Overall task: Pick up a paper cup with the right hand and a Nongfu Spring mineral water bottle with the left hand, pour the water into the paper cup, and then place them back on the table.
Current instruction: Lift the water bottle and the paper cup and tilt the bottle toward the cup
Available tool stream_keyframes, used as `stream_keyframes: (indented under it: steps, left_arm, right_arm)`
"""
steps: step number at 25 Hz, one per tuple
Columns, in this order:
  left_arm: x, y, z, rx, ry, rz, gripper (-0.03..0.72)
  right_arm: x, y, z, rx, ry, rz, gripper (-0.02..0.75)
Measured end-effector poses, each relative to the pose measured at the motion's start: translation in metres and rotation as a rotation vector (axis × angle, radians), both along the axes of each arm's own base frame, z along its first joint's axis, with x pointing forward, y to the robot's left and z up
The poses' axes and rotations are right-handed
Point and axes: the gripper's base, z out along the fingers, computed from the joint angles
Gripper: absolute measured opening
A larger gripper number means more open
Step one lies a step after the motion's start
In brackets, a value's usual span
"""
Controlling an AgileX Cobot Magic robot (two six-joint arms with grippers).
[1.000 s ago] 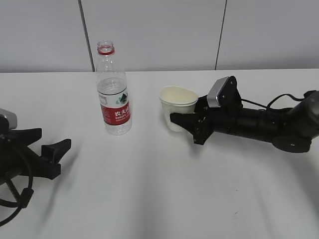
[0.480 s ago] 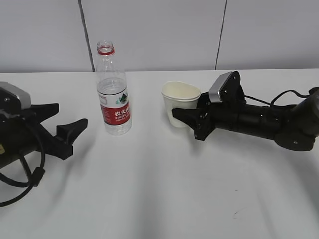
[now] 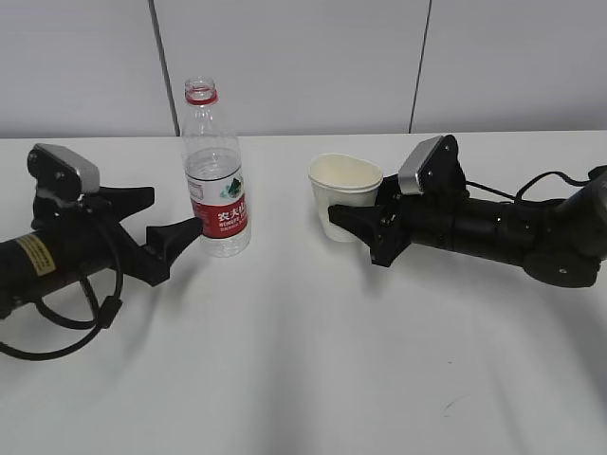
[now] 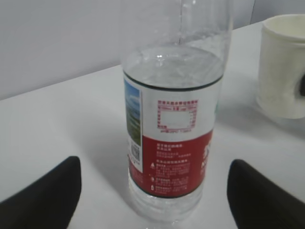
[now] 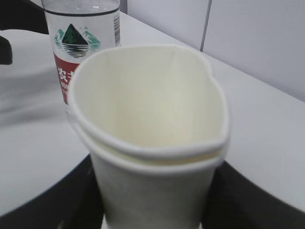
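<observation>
The right hand (image 3: 353, 226) grips the paper cup (image 3: 343, 197), squeezing its rolled rim out of round, ready to receive water. The left hand (image 3: 173, 223) stands wide open and empty, fingers pointing at the uncapped Nongfu Spring mineral water bottle (image 3: 215, 171) without touching, for a label-height grasp. The bottle stands upright on the table (image 3: 303, 360), about half full.

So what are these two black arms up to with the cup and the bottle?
The right tool is closed on the paper cup, squeezing its rim out of round; the cup looks empty. The left tool is open, its fingers pointing at the water bottle, which stands uncapped on the table, not yet gripped. No water has been poured.
</observation>
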Motion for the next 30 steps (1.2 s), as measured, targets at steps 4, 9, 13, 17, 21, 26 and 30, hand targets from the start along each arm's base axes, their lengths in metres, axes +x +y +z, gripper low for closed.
stream_keyframes:
  steps: [4, 9, 13, 17, 21, 26, 30]
  left_arm:
    - [0.015, -0.006, -0.006, -0.006, -0.007, -0.02, 0.573]
    - [0.024, -0.032, -0.006, -0.014, -0.038, -0.093, 0.574]
    - [0.036, -0.044, -0.004, -0.028, -0.07, -0.103, 0.575]
    - [0.049, -0.048, -0.008, -0.037, -0.09, -0.095, 0.575]
    - [0.059, -0.05, -0.015, -0.04, -0.094, -0.089, 0.575]
    - [0.063, -0.049, -0.017, -0.048, -0.095, -0.071, 0.552]
    - [0.064, -0.049, -0.016, -0.048, -0.095, -0.07, 0.465]
  right_arm:
    - [0.0, 0.0, 0.0, 0.0, 0.0, 0.0, 0.389]
    - [0.0, 0.0, 0.0, 0.001, 0.0, -0.002, 0.389]
    - [0.0, 0.0, 0.0, 0.002, 0.002, -0.003, 0.389]
    - [0.0, 0.0, 0.0, 0.003, 0.002, -0.006, 0.389]
    - [0.0, 0.0, 0.0, 0.004, 0.002, -0.007, 0.389]
    - [0.0, 0.0, 0.0, 0.006, 0.001, -0.007, 0.389]
    - [-0.001, 0.001, 0.0, 0.001, 0.007, 0.009, 0.389]
